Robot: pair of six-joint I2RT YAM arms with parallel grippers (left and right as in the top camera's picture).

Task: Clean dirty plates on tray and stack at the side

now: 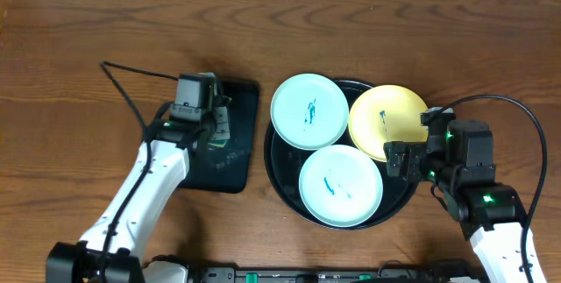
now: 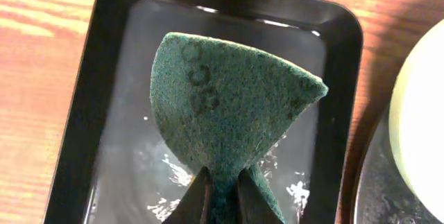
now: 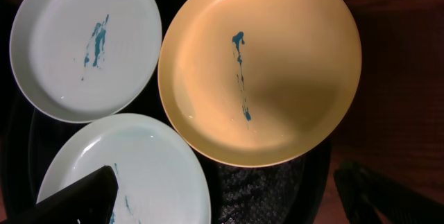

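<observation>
Warm brown wood grain runs across the surface (image 1: 88,20), which carries a small rectangular black tray (image 2: 90,78) on the left and the big round glossy black tray (image 1: 279,165) on the right. The left claw (image 2: 223,200) is clamped shut on the narrow end of a dark green scouring pad (image 2: 222,106), which fans out above the rectangular tray, bent into a shallow curve. Its face is coarse and fibrous, with a few faint ringed marks pressed in. The rectangular tray's floor glints as if wet, though it could be a shiny film; the view does not settle it. All three plates sit inside the round tray, close together: two pale mint ones (image 1: 309,110) (image 1: 341,187) and a yellow one (image 1: 386,121). Each is smooth, shallow and round-rimmed, with a thin teal streak near its centre. None is stacked at the side yet. The right claw (image 1: 401,159) hovers wide open at the yellow plate's near edge, holding nothing. To scrub well, the pad's broad rough face should probably land flat on a streak, not its curled edge, with light pressure so the slick plate does not skate on the glossy tray. The open claw could steady a rim.
</observation>
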